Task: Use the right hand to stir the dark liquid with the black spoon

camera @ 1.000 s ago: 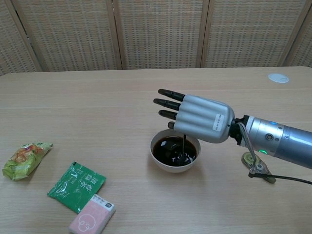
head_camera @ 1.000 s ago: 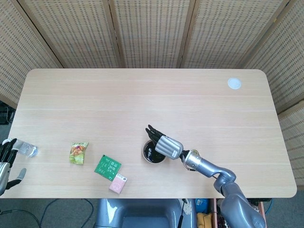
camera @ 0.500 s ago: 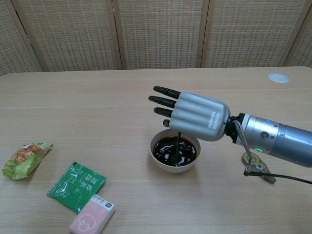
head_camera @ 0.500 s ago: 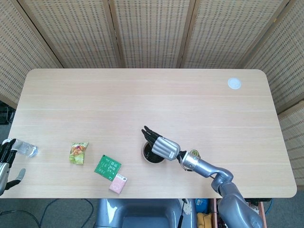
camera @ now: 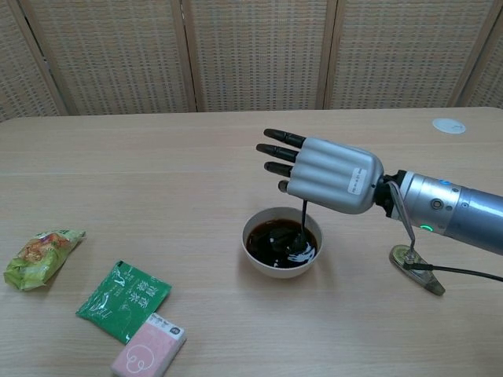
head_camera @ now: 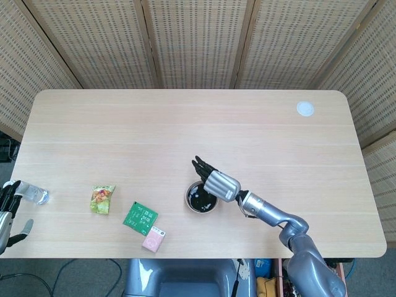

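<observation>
Stirring now: black spoon hangs w/ its tip in the dark liquid, bowl mid-table. Your right hand pinches the handle, other fingers spread. Keep circles small, off the rim. Left hand idle, holding nothing.

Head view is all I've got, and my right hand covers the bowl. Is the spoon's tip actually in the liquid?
Observer: Yes. In the chest view the black spoon hangs straight down from under the right hand and its lower end sits in the dark liquid.
Operator: Is the hand touching the bowl?
Observer: No. The chest view shows it raised above the bowl, with a clear gap to the rim.
Operator: Anything on the table by my forearm?
Observer: A small flat object lies on the table under the right forearm.
</observation>
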Available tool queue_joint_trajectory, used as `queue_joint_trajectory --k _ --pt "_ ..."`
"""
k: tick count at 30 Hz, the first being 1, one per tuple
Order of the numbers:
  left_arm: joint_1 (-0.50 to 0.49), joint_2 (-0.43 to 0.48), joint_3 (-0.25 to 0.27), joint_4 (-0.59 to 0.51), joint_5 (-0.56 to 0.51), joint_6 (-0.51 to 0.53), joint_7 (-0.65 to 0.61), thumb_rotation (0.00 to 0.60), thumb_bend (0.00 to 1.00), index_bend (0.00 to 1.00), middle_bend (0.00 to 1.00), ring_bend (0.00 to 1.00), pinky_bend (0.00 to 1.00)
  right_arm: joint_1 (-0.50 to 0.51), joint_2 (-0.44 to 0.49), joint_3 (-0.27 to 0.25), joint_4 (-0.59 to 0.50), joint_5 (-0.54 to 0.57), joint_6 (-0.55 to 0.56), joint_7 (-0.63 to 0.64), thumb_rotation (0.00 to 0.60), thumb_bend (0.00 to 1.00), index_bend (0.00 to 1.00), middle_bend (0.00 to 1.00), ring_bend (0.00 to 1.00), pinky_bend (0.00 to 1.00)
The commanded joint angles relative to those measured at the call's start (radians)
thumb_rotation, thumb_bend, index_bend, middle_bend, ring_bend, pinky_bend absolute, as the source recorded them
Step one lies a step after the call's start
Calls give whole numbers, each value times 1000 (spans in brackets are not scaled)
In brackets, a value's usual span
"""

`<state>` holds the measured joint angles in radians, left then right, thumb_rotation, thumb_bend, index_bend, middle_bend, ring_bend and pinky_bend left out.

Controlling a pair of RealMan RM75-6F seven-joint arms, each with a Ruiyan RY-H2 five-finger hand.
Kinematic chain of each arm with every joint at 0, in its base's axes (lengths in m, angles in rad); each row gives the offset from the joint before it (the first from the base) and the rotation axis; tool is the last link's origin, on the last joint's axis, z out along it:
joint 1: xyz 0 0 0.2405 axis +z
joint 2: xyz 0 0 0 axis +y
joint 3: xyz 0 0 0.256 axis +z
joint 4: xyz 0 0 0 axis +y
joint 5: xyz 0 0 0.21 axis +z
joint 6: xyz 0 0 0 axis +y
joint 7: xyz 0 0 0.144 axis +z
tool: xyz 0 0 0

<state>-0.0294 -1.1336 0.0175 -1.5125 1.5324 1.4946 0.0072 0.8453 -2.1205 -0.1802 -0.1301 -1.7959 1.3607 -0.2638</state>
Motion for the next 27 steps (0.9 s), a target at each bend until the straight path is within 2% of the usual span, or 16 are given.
queue_joint_trajectory --k 1,15,27 --pt "-1 0 0 0 2 0 0 600 385 0 0 0 0 -6 1 -5 -3 -4 8 0 600 685 794 308 74 0" --pt "4 0 1 2 6 9 -4 600 385 0 0 0 0 -16 -19 -27 -23 -27 53 19 600 684 795 308 74 0" --pt "11 -1 2 6 1 12 -8 600 385 0 0 0 0 19 -28 -6 0 -7 0 5 600 684 796 304 74 0"
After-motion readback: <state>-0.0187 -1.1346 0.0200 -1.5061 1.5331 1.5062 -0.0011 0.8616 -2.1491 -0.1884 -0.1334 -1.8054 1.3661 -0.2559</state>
